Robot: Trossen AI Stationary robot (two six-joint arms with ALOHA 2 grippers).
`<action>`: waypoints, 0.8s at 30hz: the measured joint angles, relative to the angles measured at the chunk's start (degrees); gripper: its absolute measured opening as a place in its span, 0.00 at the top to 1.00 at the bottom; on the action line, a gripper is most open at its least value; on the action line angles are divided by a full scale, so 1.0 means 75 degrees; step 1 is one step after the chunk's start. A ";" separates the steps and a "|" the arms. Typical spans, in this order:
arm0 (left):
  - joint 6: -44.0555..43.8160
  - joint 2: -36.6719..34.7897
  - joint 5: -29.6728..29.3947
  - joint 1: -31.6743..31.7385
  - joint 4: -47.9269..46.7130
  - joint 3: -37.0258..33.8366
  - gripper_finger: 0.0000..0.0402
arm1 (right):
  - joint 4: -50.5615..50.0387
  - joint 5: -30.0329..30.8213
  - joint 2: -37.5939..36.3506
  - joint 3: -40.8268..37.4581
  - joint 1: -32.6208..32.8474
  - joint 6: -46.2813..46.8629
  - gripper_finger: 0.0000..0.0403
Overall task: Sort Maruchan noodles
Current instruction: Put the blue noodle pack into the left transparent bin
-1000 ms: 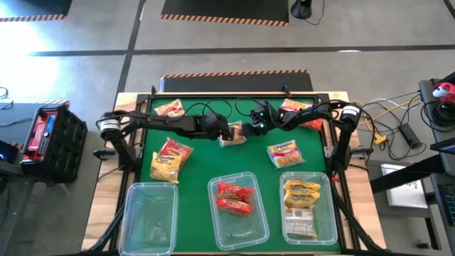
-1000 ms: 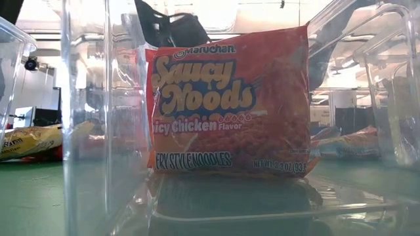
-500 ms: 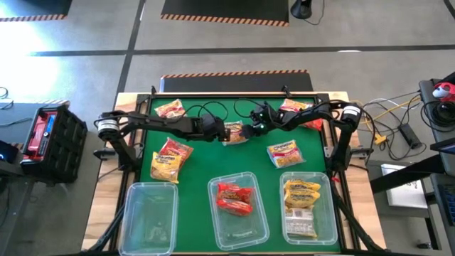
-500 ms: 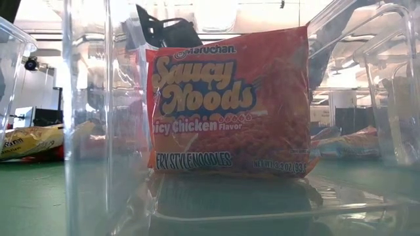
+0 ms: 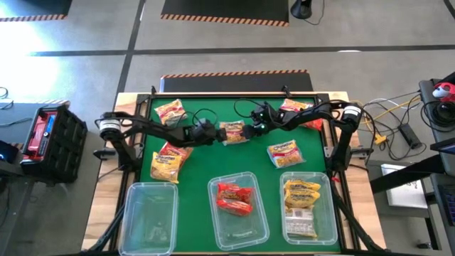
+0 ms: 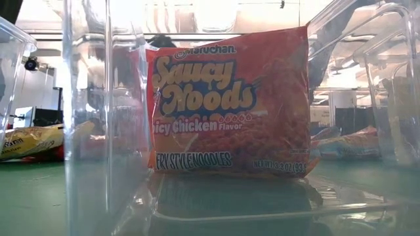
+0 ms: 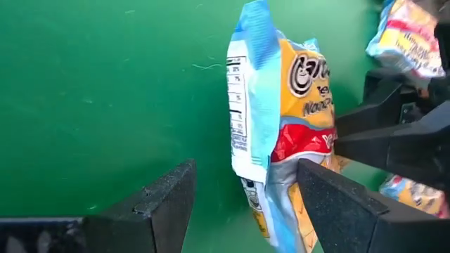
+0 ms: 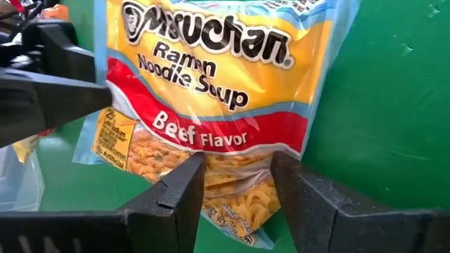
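A yellow-and-red Maruchan beef packet [image 5: 233,132] sits mid-table between my two grippers. My right gripper [image 5: 250,129] comes from the table's right and is shut on it. My left gripper [image 5: 212,132] comes from the left and stands open. In the left wrist view the packet [image 7: 271,133] shows edge-on between the left fingers, close to one finger [image 7: 330,204]. More packets lie flat on the green mat: far left [image 5: 170,109], left [image 5: 170,158], right [image 5: 284,153] and far right [image 5: 293,107]. My right gripper pinches the packet's end below the flavor band [image 8: 235,169] between its two fingers [image 8: 176,200], coming from the table's right and slanting down. The packet reaches away from the fingers toward the left arm, printed face to the wrist camera. Whether my left gripper touches the packet, I cannot tell.
Three clear bins stand along the near edge: the left one [image 5: 151,217], the middle one [image 5: 213,192] holding a red Saucy Noods packet [image 6: 230,108], and the right one [image 5: 330,213] holding yellow packets [image 5: 301,195]. Bare mat lies between the middle bin and the arms.
My left gripper, open throughout, has sunk lower and rolled. In the low view it has dropped out of sight behind the red packet. My right gripper has kept its hold in place.
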 joint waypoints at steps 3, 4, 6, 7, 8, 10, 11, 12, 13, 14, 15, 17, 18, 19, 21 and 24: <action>-0.0022 0.0269 0.0029 0.0006 0.0957 -0.0131 0.42 | -0.0018 0.0000 0.0000 -0.0006 -0.0003 -0.0030 0.60; 0.0005 0.0356 0.0067 0.0009 0.1182 -0.0131 0.42 | -0.0023 0.0000 0.0000 -0.0006 -0.0003 -0.0032 0.60; 0.0011 0.0549 0.0075 0.0006 0.1515 -0.0107 0.42 | -0.0026 0.0009 0.0000 -0.0006 -0.0003 -0.0040 0.60; 0.0014 0.0635 0.0079 0.0009 0.1620 -0.0093 0.42 | -0.0026 0.0009 0.0000 -0.0006 -0.0003 -0.0048 0.60; 0.0022 0.0729 0.0079 0.0008 0.1660 -0.0051 0.42 | -0.0027 0.0009 0.0000 -0.0006 -0.0003 -0.0052 0.60; 0.0066 0.0880 0.0119 0.0009 0.1831 0.0058 0.42 | -0.0029 0.0003 0.0000 -0.0006 -0.0003 -0.0058 0.60; 0.0079 0.0957 0.0121 0.0009 0.1869 0.0101 0.42 | -0.0030 -0.0006 0.0000 -0.0008 -0.0003 -0.0059 0.60; 0.0113 0.1024 0.0127 0.0009 0.1922 0.0158 0.42 | -0.0032 -0.0006 0.0000 -0.0007 -0.0003 -0.0069 0.60; 0.0155 0.1092 0.0145 0.0009 0.1968 0.0228 0.42 | -0.0035 -0.0009 0.0000 -0.0009 -0.0003 -0.0091 0.60; 0.0215 0.1155 0.0161 0.0009 0.1973 0.0295 0.42 | -0.0035 -0.0020 0.0000 -0.0009 -0.0003 -0.0099 0.60; 0.0302 0.1202 0.0209 0.0009 0.1964 0.0367 0.42 | -0.0043 -0.0031 0.0000 -0.0009 -0.0003 -0.0110 0.60; 0.0428 0.1282 0.0341 0.0012 0.1961 0.0484 0.42 | -0.0054 -0.0067 0.0000 -0.0009 -0.0003 -0.0136 0.60; 0.0477 0.1294 0.0409 0.0012 0.1964 0.0509 0.42 | -0.0055 -0.0093 0.0000 -0.0009 -0.0006 -0.0142 0.60; 0.0491 0.1294 0.0442 0.0012 0.1967 0.0513 0.42 | -0.0061 -0.0144 0.0000 -0.0009 -0.0010 -0.0182 0.60; 0.0523 0.1294 0.0471 0.0012 0.1982 0.0513 0.43 | -0.0087 -0.0244 -0.0013 -0.0009 -0.0015 -0.0298 0.60; 0.0542 0.1274 0.0497 0.0012 0.1994 0.0495 0.47 | -0.0099 -0.0384 -0.0083 -0.0012 -0.0015 -0.0413 0.60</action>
